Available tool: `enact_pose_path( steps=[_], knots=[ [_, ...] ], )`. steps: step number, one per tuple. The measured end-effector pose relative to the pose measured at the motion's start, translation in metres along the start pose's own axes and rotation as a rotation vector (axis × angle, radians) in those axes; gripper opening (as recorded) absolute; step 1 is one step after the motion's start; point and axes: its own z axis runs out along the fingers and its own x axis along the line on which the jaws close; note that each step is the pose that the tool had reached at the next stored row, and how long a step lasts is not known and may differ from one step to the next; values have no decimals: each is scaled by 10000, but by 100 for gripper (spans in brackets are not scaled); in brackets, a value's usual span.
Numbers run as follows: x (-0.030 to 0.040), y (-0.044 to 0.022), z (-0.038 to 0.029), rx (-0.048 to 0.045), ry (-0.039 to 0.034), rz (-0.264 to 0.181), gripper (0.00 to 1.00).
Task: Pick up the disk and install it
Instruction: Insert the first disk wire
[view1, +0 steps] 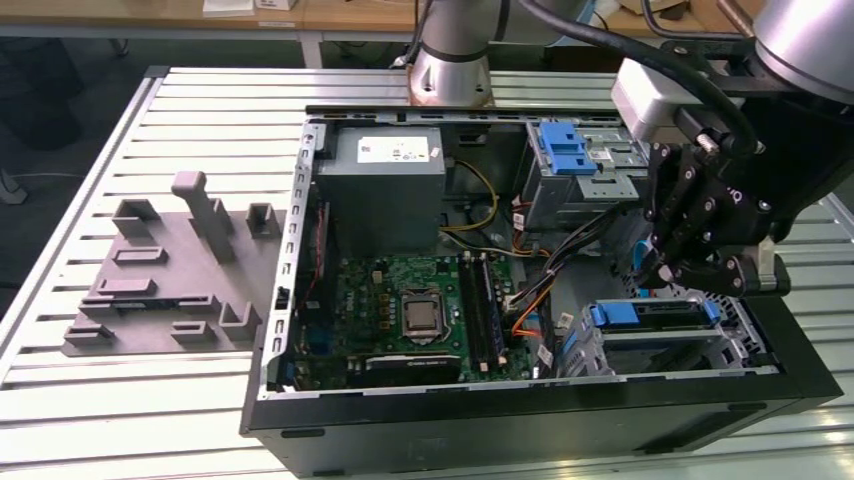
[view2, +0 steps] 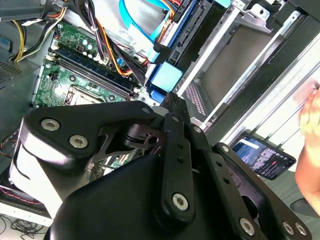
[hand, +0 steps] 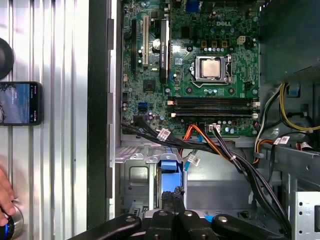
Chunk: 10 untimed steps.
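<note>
The disk (view1: 654, 315) stands on edge in the drive cage at the front corner of the open computer case, on the exterior view's right, its blue carrier bracket facing the motherboard. My gripper (view1: 663, 272) hangs just above it, fingers pointing down. In the first wrist view the gripper (hand: 172, 195) has its two dark fingers drawn together, tips at the blue end of the disk (hand: 169, 165). The second wrist view shows the gripper (view2: 168, 97) right beside the disk's blue bracket (view2: 165, 77). Nothing is visibly clamped between the fingers.
A grey power supply box (view1: 387, 165) and a blue latch on a silver bay (view1: 574, 150) sit at the case's back. The motherboard (view1: 414, 310) and cable bundles (hand: 220, 150) lie beside the cage. A grey fixture (view1: 174, 270) stands left. A phone (hand: 20, 103) and a hand (hand: 5, 197) are outside the case.
</note>
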Motion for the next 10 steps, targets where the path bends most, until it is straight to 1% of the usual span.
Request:
enact_pose_path(
  steps=[10],
  knots=[
    [0, -2, 3, 0, 0, 1, 11]
  ],
)
